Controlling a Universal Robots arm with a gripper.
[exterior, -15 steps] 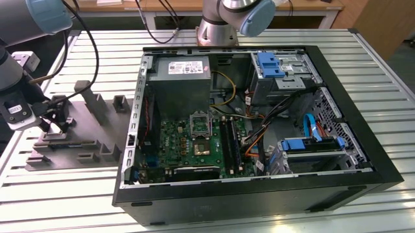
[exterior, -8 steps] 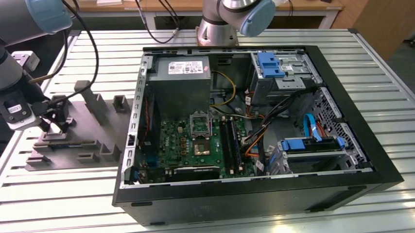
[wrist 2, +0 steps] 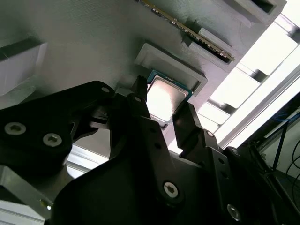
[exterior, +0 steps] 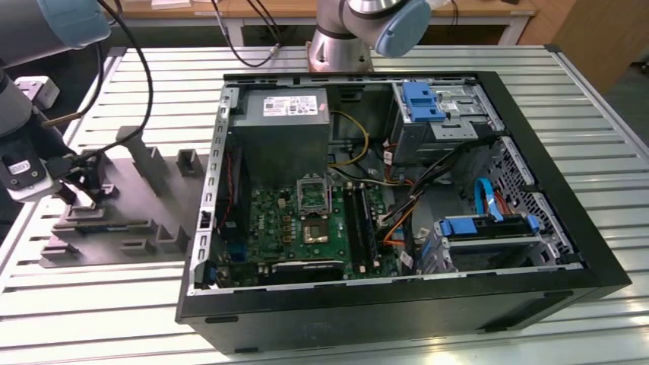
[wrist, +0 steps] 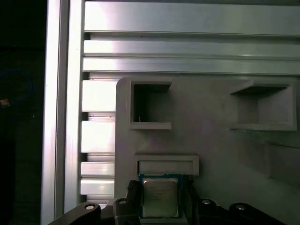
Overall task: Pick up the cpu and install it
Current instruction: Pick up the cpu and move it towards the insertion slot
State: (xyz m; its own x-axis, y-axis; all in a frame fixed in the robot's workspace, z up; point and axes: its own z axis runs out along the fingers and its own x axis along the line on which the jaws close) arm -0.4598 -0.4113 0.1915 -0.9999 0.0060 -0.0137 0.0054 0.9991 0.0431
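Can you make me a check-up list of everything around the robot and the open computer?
Surface: slatted metal table, with a grey fixture plate beside the open computer case.
Job's things: the cpu is held between the gripper's fingers, by its pocket in the fixture plate. The socket on the motherboard looks empty.
Clutter: small white box near the table's edge, at the exterior view's left.
Gripper: the gripper is low over the fixture plate, holding the cpu.
Cables: black cables hang by the arm. Coloured wires and a blue cable are inside the case.
Surroundings: the robot arm's base stands behind the case, with wooden furniture beyond.
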